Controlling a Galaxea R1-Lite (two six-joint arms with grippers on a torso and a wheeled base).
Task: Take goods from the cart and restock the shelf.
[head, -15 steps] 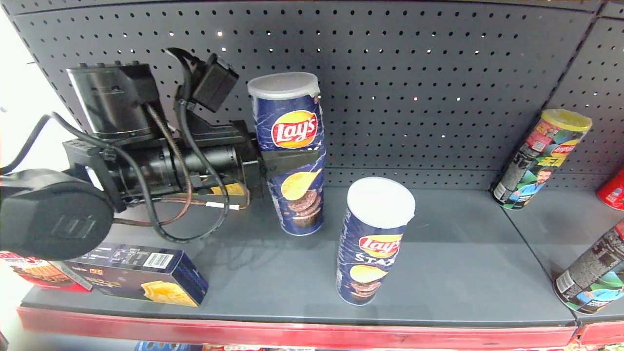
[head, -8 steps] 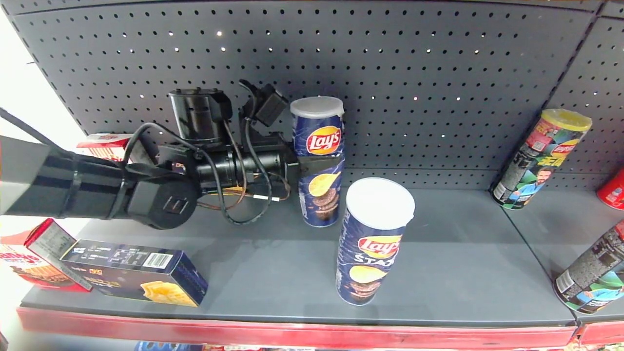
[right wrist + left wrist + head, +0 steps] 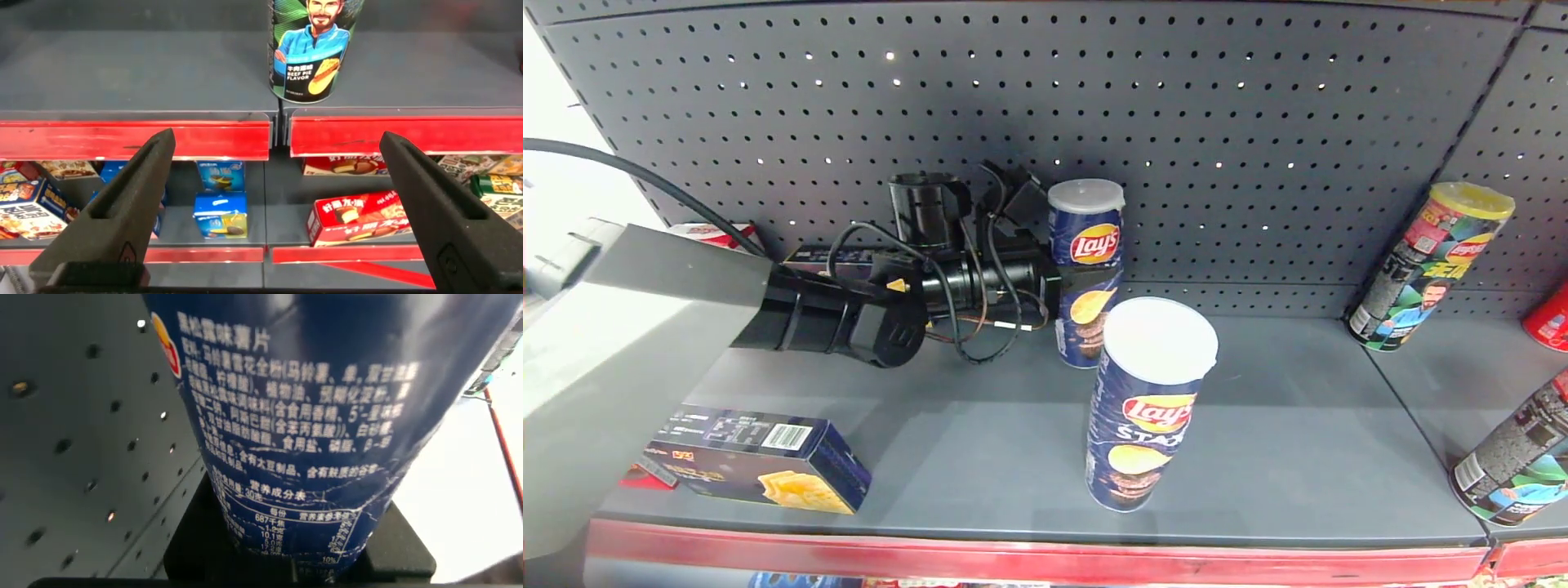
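My left tool point(image 3: 1086, 276) is pinching a blue chip can point(image 3: 1085, 237) around its middle, one finger lying across the can's front. The can stands upright at the back of the shelf point(image 3: 1298, 441), close to the pegboard point(image 3: 1176, 122). I cannot tell whether its base touches the shelf or hangs just above it. In the left wrist view the printed side of the can sits right against the camera, with the pegboard beside it. A second blue can point(image 3: 1147, 408) stands upright nearer the front edge, just beside the held one and covering its lower right part in the head view. The two do not touch. A dark blue box point(image 3: 760, 461) lies flat at the shelf's front left, well apart from both cans. A red and white box point(image 3: 707, 235) shows behind my left arm at the back left. Far to the right, a yellow-lidded can point(image 3: 1425, 269) stands near the pegboard. My right tool point(image 3: 278, 137) is spread wide with nothing between its fingers, facing the shelf's red front rail point(image 3: 135, 139). A green can point(image 3: 315, 49) stands on the shelf above that rail, near the front edge. Small blue boxes point(image 3: 221, 214) and a red box point(image 3: 355, 216) sit on the shelf below.
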